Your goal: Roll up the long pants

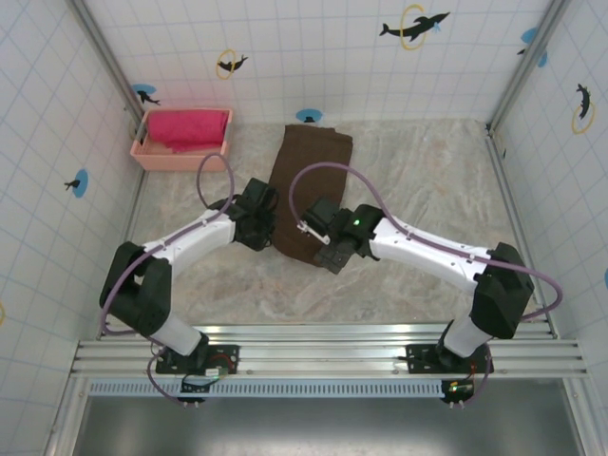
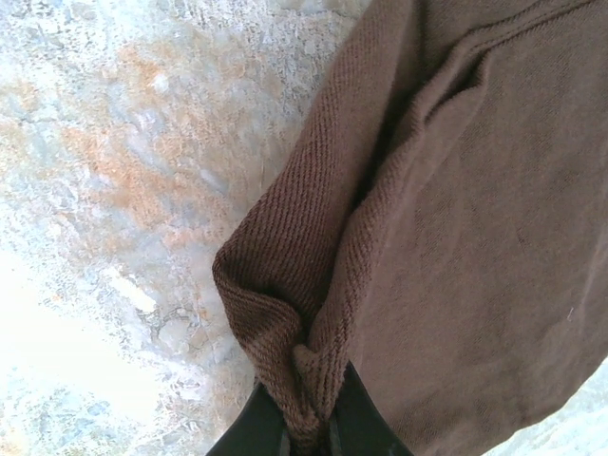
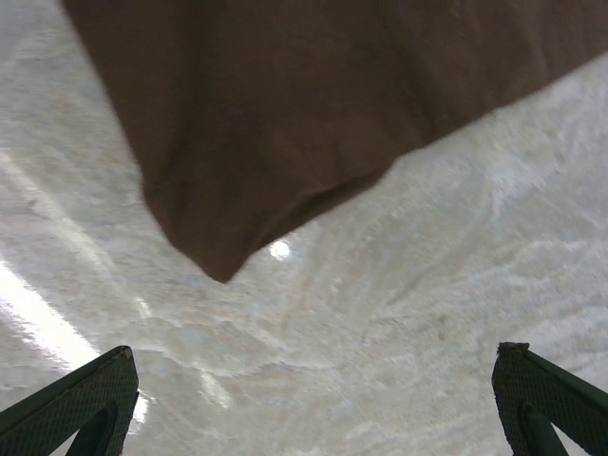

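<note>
We see the pants (image 1: 312, 180) as one long dark-brown strip, plain and folded lengthwise. It lies on the table (image 1: 427, 190) and runs from upper middle of the top frame down to centre. The far end is square-cut near the back wall and the near end narrows between the two arms.

At the strip's lower left edge, the left gripper (image 1: 270, 226) has its jaws together, clamped on a bunched corner of the pants. Its wrist view shows ribbed knit pinched at bottom centre, with fabric fanning toward upper right and a seam fold visible.

At the lower right edge, the right gripper (image 1: 330, 255) has its fingers (image 3: 66, 404) wide apart in the bottom corners of its wrist view. Between them is bare table, and a slightly blurred pants corner sits upper left.

A pink cloth (image 1: 190, 126) sits in a bin (image 1: 180, 157) upper left, well apart.
</note>
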Tool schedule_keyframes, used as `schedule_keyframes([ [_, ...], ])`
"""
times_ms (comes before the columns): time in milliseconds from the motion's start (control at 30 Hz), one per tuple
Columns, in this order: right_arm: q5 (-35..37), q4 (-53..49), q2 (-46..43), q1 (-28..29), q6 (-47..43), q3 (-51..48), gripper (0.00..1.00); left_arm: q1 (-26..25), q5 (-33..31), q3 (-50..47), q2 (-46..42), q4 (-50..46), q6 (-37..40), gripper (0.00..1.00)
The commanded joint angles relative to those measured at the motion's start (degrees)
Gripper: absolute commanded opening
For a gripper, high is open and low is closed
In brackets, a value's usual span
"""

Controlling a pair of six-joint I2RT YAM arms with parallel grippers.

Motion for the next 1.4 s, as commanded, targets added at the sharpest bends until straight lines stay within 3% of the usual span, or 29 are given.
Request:
schedule_keyframes([
  [0, 0.7, 4.26, -0.51, 3.53, 0.2, -2.38, 0.99, 1.66, 1.04, 2.73, 1.44, -3.31, 2.89, 0.0],
  [233, 7.26, 10.56, 5.16, 8.82, 1.29, -6.41, 0.99, 5.26, 2.75, 4.64, 1.79, -5.57, 5.69, 0.0],
  [567, 24.53, 19.9, 19.77, 15.69, 0.14, -5.76, 0.99, 8.4, 5.54, 9.91, 3.75, -9.79, 9.29, 0.0],
  [1000, 29.9, 22.71, 34.69, 14.53, 2.9, 2.3, 0.99, 10.4, 8.47, 12.05, 4.78, -12.21, 12.3, 0.0],
  [1367, 32.46, 22.88, 37.95, 10.49, 1.08, 2.93, 1.0, 14.18, 10.26, 10.67, 2.4, -13.2, 14.35, 0.0],
])
